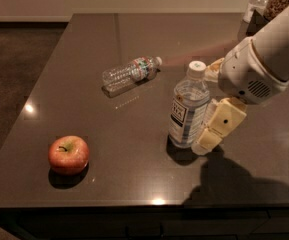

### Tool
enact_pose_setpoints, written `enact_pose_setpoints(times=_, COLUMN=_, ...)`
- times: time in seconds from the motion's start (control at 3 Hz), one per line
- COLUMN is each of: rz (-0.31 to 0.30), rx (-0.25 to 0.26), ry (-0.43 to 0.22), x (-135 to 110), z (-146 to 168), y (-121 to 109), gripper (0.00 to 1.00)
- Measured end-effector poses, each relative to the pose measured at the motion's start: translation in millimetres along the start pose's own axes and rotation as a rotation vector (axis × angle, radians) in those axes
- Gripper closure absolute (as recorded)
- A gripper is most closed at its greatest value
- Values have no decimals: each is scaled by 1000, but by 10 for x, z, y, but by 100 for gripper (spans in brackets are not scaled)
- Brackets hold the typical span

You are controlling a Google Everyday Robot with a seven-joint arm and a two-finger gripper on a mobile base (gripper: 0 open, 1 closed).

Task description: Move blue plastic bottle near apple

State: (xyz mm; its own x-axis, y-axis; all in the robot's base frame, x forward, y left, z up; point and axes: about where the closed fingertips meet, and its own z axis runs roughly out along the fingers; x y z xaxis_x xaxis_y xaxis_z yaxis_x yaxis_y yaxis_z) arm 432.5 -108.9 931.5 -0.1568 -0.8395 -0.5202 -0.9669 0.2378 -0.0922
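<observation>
Gripper (pixel 210 109) right of centre, fingers spread, empty, just beside bottle (pixel 188 111). We risk toppling it: near finger sits low, apple (pixel 69 155) well apart lower left.

Dim; shadow (pixel 236 181) under jaws beside blue bottle (pixel 186 115)

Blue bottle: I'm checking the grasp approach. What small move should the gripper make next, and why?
Probably ease the gripper a little toward the blue bottle so its open fingers straddle it before closing. It sits right beside the upright bottle, apparently not gripping yet, and the apple lies well away across the table.
</observation>
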Motion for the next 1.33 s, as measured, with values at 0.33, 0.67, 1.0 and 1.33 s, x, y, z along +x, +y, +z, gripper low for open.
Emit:
enact_pose_setpoints(times=0.33, rz=1, rx=17, ry=-49, x=-104, z=103, y=-64, gripper=0)
enact_pose_setpoints(times=0.67, rz=9, rx=24, ry=-104, x=-224, z=181, y=-142, gripper=21)
enact_pose_setpoints(times=1.0, rz=9, rx=16, ry=-136, x=-295, z=193, y=-173, gripper=45)
enact_pose_setpoints(times=1.33, rz=7, rx=-8, ry=-160, x=-393, z=192, y=-167, gripper=67)
